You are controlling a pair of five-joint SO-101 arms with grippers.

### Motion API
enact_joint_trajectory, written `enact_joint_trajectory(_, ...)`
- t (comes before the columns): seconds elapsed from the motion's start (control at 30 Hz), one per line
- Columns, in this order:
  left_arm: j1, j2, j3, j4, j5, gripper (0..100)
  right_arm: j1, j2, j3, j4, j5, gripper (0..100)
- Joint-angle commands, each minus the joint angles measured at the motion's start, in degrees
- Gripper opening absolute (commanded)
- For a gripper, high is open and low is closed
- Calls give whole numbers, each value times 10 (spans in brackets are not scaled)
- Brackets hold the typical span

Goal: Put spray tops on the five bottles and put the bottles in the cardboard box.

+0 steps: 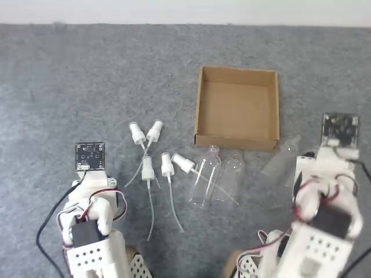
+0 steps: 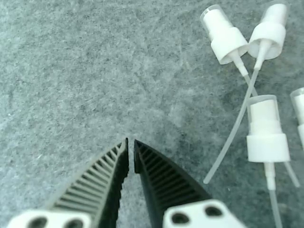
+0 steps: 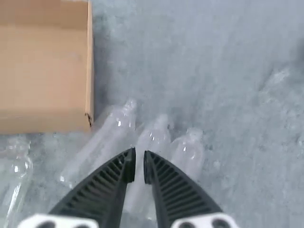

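The left gripper has its jaws pressed almost together on nothing, over bare grey carpet just beside the spray tops (all five lie loose, tubes trailing). The right gripper is likewise closed and empty, above three clear bottles lying side by side near a corner of the cardboard box. Two more bottles lie just in front of the box, next to the spray tops.

surface: grey carpet-like mat over table | far edge: pale wall strip
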Motion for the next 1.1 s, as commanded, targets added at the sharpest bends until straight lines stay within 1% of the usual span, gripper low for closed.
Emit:
enact_joint_trajectory(0.0,-3,-5,-3,5,-5,13,1,47,-40,2,-2,7)
enact_joint_trajectory(0.17,-3,-5,-3,5,-5,13,5,57,-39,3,0,7)
enact_joint_trajectory(0.3,-3,-5,-3,3,-5,14,8,75,-33,-2,35,15)
enact_joint_trajectory(0.37,-1,-5,-3,-5,-6,15,12,102,-37,-15,40,61)
enact_joint_trajectory(0.5,-4,-5,-3,-69,-11,16,12,175,-78,-18,40,191)
enact_joint_trajectory(0.53,-5,-5,-4,-84,-34,16,12,191,-94,-18,40,214)
enact_joint_trajectory(0.57,-5,-5,-7,-96,-75,16,12,207,-113,-15,37,225)
enact_joint_trajectory(0.63,-3,-5,-29,-105,-144,16,12,243,-150,15,36,226)
enact_joint_trajectory(0.7,-3,-2,-64,-105,-156,17,25,280,-185,64,35,227)
enact_joint_trajectory(0.77,-4,0,-110,-103,-164,33,54,308,-205,80,34,230)
enact_joint_trajectory(0.83,-2,8,-160,-87,-185,81,104,333,-217,69,33,230)
enact_joint_trajectory(0.93,-4,73,-255,-23,-201,153,166,359,-215,45,33,230)
enact_joint_trajectory(1.0,0,142,-327,21,-222,151,181,366,-203,40,35,230)
enact_joint_trajectory(1.07,12,215,-400,55,-223,150,175,369,-184,41,35,230)
